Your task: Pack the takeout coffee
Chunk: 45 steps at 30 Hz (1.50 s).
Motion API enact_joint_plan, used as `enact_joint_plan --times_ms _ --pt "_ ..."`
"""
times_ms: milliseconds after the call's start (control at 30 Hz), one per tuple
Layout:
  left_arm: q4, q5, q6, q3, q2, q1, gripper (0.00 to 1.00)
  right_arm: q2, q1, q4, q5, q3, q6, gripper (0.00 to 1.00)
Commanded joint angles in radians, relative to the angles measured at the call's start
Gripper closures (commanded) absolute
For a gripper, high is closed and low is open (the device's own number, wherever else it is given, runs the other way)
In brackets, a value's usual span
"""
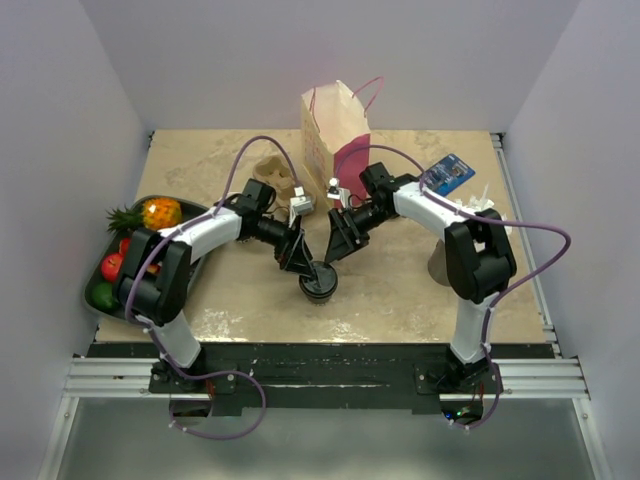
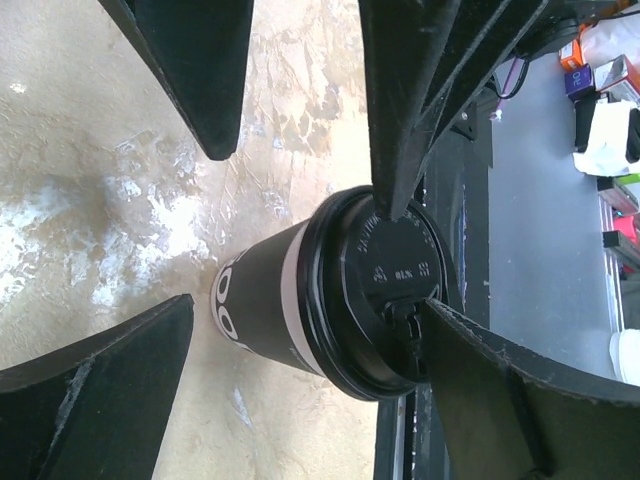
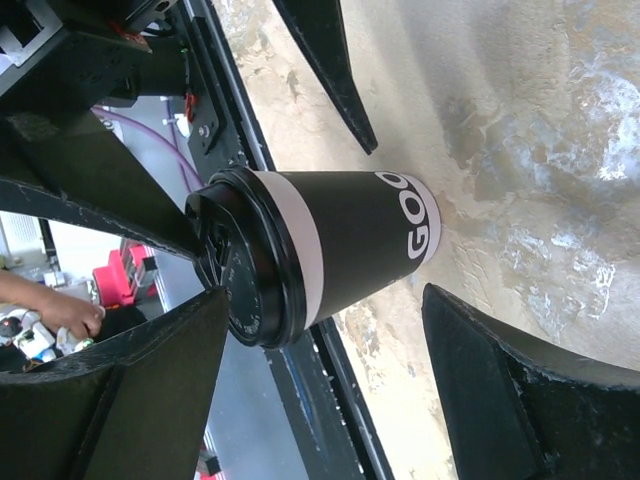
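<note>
The takeout coffee (image 1: 318, 284) stood upright on the counter (image 1: 420, 290), near its front edge. The left end effector (image 1: 298, 262) and the right end effector (image 1: 333, 255) were both released, fingers spread on either side of the cup, neither gripping it.

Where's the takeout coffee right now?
In the top view, the takeout coffee stands upright on the table, centre front, nearer than the paper bag, with the fruit tray off to its left.
</note>
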State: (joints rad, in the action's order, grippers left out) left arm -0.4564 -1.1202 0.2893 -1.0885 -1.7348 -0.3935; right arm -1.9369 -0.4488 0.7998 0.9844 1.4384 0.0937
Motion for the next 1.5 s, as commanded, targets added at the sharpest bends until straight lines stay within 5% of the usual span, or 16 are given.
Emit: enact_joint_plan --times_ms 0,633,1467 --pt "0.004 -0.012 0.027 -0.021 0.069 0.002 0.00 0.103 0.002 -0.025 0.004 0.013 -0.014 0.19" --pt "0.082 0.046 -0.065 0.114 0.143 0.004 0.01 0.104 -0.083 -0.257 -0.156 -0.068 -0.155 0.20" --pt "0.166 0.171 -0.142 0.179 0.018 0.005 0.05 -0.028 -0.111 -0.286 -0.257 -0.170 -0.222 0.34"
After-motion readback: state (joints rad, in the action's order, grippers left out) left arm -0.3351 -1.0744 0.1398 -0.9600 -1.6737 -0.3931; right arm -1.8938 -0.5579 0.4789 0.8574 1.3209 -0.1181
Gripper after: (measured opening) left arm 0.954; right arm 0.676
